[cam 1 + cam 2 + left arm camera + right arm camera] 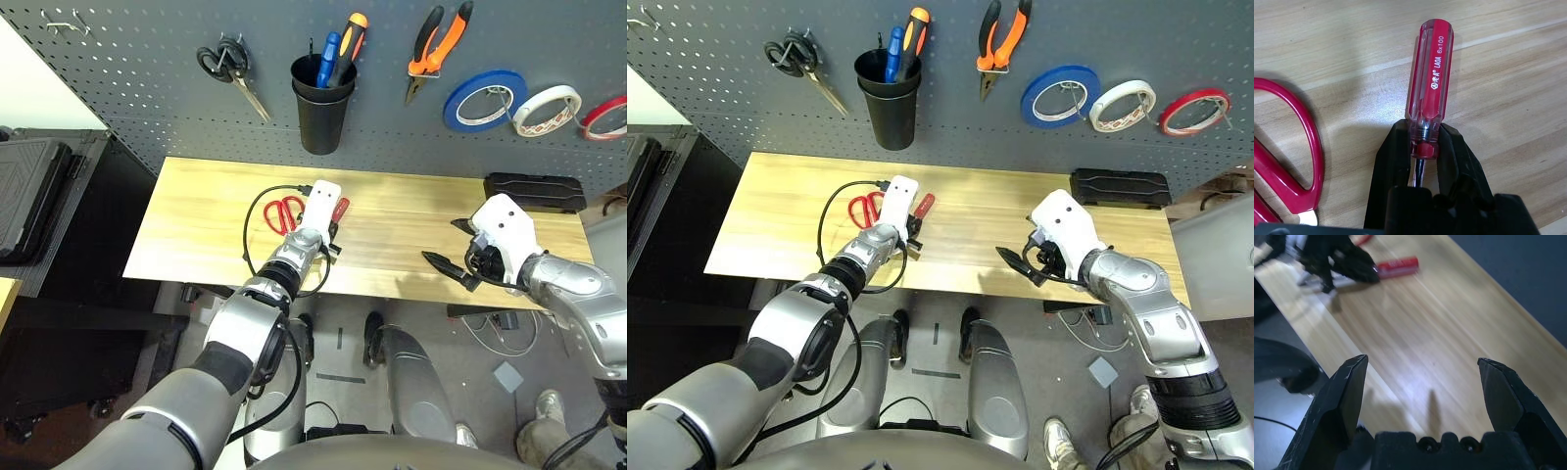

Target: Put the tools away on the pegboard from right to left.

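The slim red-handled screwdriver (1430,73) lies on the wooden table (196,225) with its handle pointing toward the pegboard (147,88). My left gripper (1422,129) is shut on the handle's lower end, where the shaft begins. The red-handled scissors (284,211) lie flat just left of it. Pliers with orange-and-black handles (436,44) and a thin red tape ring (1205,95) hang on the pegboard's right part. Over the table's right front my right gripper (449,245) hovers open with nothing in it.
A black cup (321,108) holding blue and orange handled tools sits on the pegboard, with black-handled scissors (230,69) to its left. Blue tape (457,106) and white tape (522,119) hang between pliers and red ring. A black case (534,191) lies at the table's back right.
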Controlling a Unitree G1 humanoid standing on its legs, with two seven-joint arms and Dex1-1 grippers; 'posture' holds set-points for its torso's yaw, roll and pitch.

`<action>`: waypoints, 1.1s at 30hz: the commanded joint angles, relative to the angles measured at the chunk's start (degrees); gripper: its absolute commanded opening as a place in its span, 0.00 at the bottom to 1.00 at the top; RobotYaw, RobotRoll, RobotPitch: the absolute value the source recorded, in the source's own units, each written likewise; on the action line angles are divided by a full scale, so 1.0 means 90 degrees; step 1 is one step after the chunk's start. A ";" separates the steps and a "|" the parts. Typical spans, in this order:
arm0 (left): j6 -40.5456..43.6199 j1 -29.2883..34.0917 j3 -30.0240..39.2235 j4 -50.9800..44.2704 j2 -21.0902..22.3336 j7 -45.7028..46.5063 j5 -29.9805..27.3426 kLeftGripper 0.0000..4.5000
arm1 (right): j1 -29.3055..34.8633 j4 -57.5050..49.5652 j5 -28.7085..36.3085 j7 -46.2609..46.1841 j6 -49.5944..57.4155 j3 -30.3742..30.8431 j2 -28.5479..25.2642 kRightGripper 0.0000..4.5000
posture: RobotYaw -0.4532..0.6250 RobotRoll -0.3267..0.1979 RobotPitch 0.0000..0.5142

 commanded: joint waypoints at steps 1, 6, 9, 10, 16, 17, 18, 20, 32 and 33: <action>0.0268 0.0423 0.0044 -0.0749 0.0011 -0.0177 -0.0110 0.18 | -0.0074 0.0560 0.0071 0.0374 -0.0654 -0.0038 -0.0080 1.00 | 0.54 0.62 0.56; 0.1173 0.1485 -0.0039 -0.3105 0.0081 -0.0324 -0.0223 0.18 | -0.0500 0.1464 0.0029 0.0776 -0.1375 0.0031 -0.0058 1.00 | 0.58 0.62 0.53; 0.1932 0.2171 -0.0033 -0.4598 0.0107 -0.0338 -0.0323 0.18 | -0.0773 0.1983 0.0002 0.0978 -0.1715 0.0065 -0.0052 1.00 | 0.60 0.62 0.52; 0.2189 0.2396 -0.0039 -0.5088 0.0119 -0.0342 -0.0357 0.18 | -0.0878 0.2170 -0.0006 0.1029 -0.1838 0.0060 -0.0045 1.00 | 0.61 0.62 0.51; 0.3118 0.3285 -0.0197 -0.6932 0.0234 -0.0330 -0.0400 0.18 | -0.1367 0.3076 0.0000 0.1357 -0.2310 0.0041 -0.0054 1.00 | 0.65 0.62 0.49; 0.3156 0.3423 -0.0205 -0.7201 0.0225 -0.0265 -0.0378 0.18 | -0.1437 0.3216 0.0032 0.1431 -0.2396 0.0010 -0.0058 1.00 | 0.65 0.62 0.48; 0.3183 0.3563 -0.0202 -0.7468 0.0199 -0.0224 -0.0392 0.18 | -0.1500 0.3338 0.0087 0.1508 -0.2468 -0.0035 -0.0057 1.00 | 0.65 0.62 0.48; 0.3253 0.3783 -0.0120 -0.7907 0.0104 -0.0126 -0.0474 0.18 | -0.1599 0.3538 0.0238 0.1688 -0.2658 -0.0147 -0.0033 1.00 | 0.66 0.62 0.47; 0.2542 0.4394 0.0424 -1.0088 -0.0009 0.0171 -0.1036 0.18 | -0.2045 0.4414 0.1357 0.2863 -0.3353 -0.1022 -0.0030 1.00 | 0.70 0.62 0.45; 0.2474 0.4380 0.0474 -1.0205 0.0009 0.0151 -0.1120 0.18 | -0.2065 0.4422 0.1410 0.2924 -0.3341 -0.1057 -0.0044 1.00 | 0.70 0.62 0.45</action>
